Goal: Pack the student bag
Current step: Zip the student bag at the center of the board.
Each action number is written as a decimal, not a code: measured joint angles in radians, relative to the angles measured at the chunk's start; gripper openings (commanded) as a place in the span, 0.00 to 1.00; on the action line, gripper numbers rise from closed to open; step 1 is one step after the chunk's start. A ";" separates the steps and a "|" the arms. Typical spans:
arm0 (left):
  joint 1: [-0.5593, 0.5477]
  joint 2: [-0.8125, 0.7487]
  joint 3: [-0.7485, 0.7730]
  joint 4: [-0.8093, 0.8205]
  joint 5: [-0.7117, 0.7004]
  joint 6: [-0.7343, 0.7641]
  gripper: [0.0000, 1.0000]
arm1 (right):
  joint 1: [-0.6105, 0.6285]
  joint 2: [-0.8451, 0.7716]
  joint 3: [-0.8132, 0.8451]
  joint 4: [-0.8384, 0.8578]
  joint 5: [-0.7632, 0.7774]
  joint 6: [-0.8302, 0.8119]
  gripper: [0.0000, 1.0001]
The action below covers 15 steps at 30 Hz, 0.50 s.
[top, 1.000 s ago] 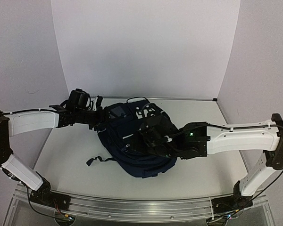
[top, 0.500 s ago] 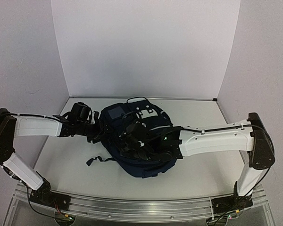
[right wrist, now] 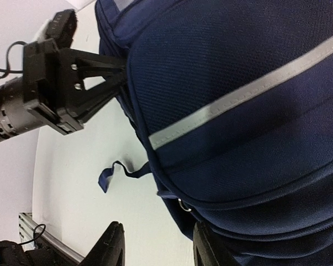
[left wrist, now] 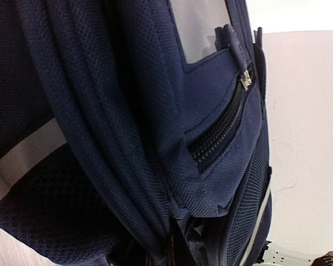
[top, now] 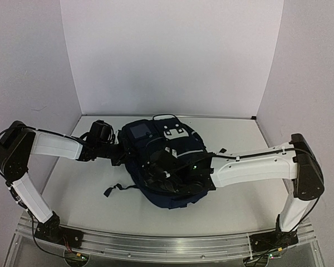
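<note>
**Navy backpack mid-table, both claws at it**

Where the two arms meet, a large dark navy fabric backpack [top: 134, 153] lies on the white table [top: 83, 183], roughly central, with its white patches toward the far wall. The left claw [right wrist: 121, 72] is at the bag's left edge, where its black fingers converge on a fold of fabric and are closed onto it. Navy weave fills the left wrist view. The fabric bunches to a pinch at the bottom of that view, and the claw's own fingers cannot be made out. The same view shows a small zipped pocket [left wrist: 222, 133], zip closed, with a metal pull [left wrist: 245, 82] at its upper end and a grey window patch [left wrist: 202, 27] above.

The right claw [right wrist: 158, 227] sits low over the bag's near half, jaws spread wide and gripping nothing. One finger overlaps the bag's rim; contact uncertain. A thin grey reflective stripe [right wrist: 238, 94] runs across the panel in front of it. A loose navy strap end [right wrist: 108, 177] curls on the table just beside the bag, on the near side of the left claw.
</note>
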 measured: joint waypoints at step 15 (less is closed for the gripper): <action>-0.202 -0.059 -0.006 0.085 -0.156 0.111 0.00 | -0.024 -0.143 -0.126 -0.004 0.077 0.122 0.51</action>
